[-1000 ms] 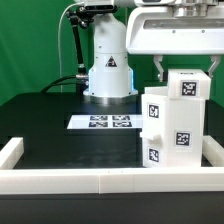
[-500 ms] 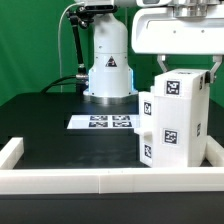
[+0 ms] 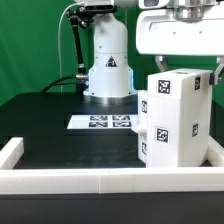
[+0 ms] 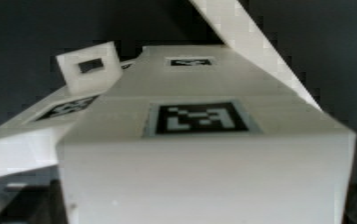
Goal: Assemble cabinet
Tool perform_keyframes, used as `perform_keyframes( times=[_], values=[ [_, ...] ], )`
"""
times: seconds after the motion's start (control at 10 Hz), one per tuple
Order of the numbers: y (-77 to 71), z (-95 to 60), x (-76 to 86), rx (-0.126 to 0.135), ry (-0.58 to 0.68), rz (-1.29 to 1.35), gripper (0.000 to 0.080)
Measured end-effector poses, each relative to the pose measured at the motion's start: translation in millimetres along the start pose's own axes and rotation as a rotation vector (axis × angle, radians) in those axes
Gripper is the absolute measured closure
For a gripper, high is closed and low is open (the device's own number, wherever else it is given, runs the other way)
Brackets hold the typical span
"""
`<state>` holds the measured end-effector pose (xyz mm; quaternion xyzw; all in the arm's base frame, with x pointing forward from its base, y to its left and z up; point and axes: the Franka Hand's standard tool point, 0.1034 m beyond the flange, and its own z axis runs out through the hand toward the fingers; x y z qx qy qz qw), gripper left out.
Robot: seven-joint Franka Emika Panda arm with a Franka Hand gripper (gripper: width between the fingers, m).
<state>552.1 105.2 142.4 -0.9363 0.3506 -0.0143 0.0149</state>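
Observation:
The white cabinet body stands upright on the black table at the exterior view's right, with square marker tags on its front and top. A narrower white part with tags sits against its left side. My gripper hangs just over the body's top, one finger on each side of it. The jaws are open and seem slightly clear of the walls. In the wrist view the body's tagged top fills the picture. Beyond it are a small tagged panel and a slanted white panel. My fingers show at the bottom corners there.
The marker board lies flat in the middle of the table, in front of the white robot base. A low white border wall runs along the front edge and up the left side.
The cabinet body stood upright half a second ago and still stands straight. My fingers have spread wider around its top.

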Motion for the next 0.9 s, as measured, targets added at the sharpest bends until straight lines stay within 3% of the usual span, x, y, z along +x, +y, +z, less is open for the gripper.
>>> perform_keyframes(
  times=[0.9],
  values=[
    [0.3,1.2,-0.4,-0.002,-0.001,-0.003,0.0003]
  ],
)
